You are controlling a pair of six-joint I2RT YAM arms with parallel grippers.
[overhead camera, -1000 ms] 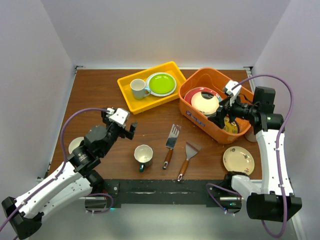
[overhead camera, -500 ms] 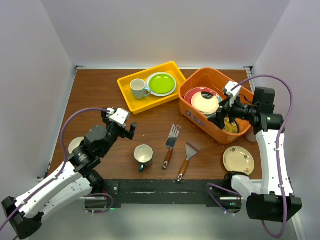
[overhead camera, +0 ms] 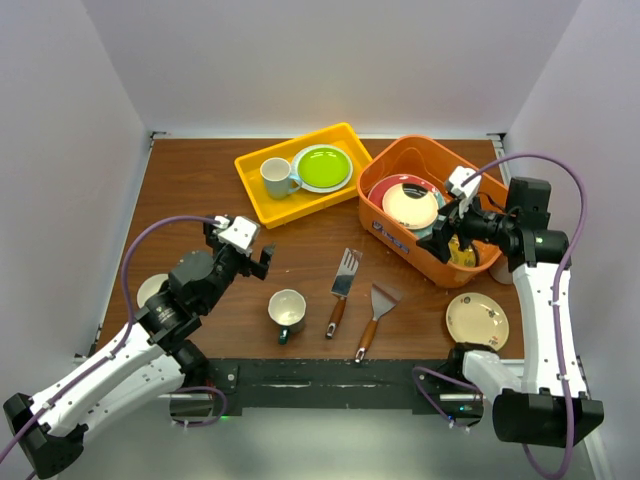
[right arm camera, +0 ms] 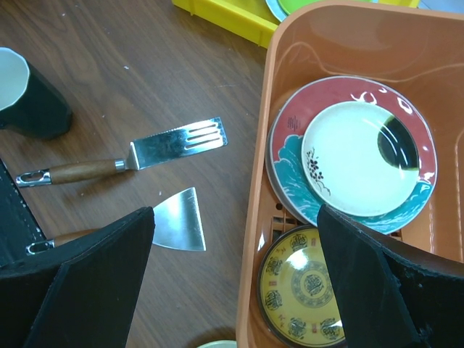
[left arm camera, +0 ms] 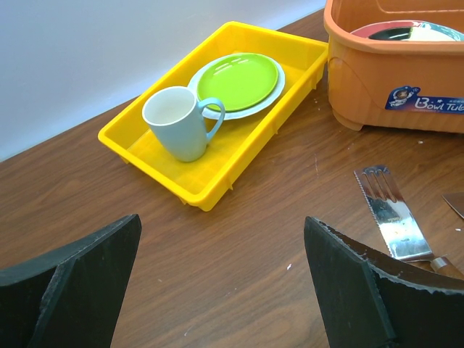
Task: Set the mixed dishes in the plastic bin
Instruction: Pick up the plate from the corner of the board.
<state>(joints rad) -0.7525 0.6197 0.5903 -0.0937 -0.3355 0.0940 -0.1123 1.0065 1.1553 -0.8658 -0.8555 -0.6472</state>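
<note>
Wooden table [overhead camera: 195, 185], white walls [overhead camera: 330, 60], plastic bin [overhead camera: 425, 262]

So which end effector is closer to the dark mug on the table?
Left. The left end effector sits just beyond the mug, slightly leftward; the right end effector is over the orange bin, far to the mug's right.

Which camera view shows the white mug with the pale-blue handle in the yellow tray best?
The left wrist view: the mug stands upright in the yellow tray, large and unobstructed, handle toward the lime green plate. The top external view shows it small. The right wrist view misses it.
</note>
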